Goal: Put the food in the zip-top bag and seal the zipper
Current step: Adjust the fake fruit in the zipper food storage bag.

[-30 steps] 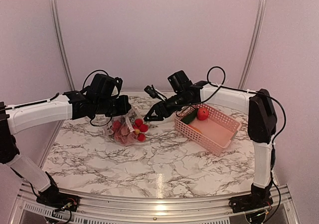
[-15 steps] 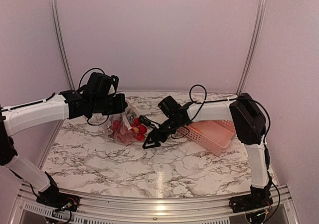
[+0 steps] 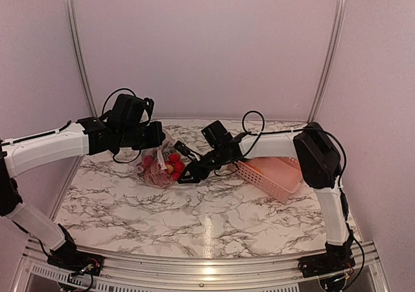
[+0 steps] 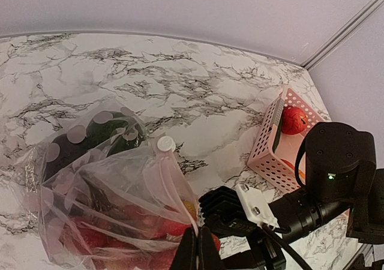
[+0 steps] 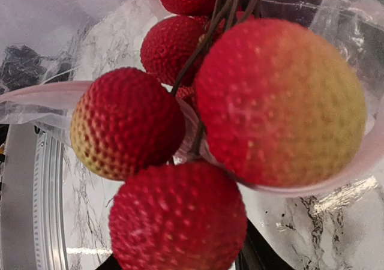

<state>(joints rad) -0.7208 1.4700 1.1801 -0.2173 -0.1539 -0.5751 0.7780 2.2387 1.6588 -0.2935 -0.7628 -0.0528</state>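
Observation:
The clear zip-top bag [image 3: 154, 169] lies on the marble at the left with red food and a dark eggplant [image 4: 90, 135] inside. My left gripper [image 4: 198, 253] is shut on the zipper strip [image 4: 171, 183] at the bag's mouth and holds it up. A cluster of red balls [image 5: 180, 132] hangs at the mouth, partly over the rim. My right gripper [image 5: 180, 261] is part open around the lowest ball [image 5: 177, 222], with dark fingers [image 5: 257, 259] at its sides. From above, the right gripper [image 3: 185, 174] sits against the cluster [image 3: 172, 165].
The pink basket [image 3: 275, 175] stands to the right, mostly behind my right arm. In it are a red round fruit [image 4: 294, 120] and a green cucumber [image 4: 277, 139]. The back wall runs close behind the bag.
My right arm swung left from the basket, dipped low, then came up against the red cluster at the bag's mouth, its jaws narrowing. The left gripper kept its hold and barely moved.

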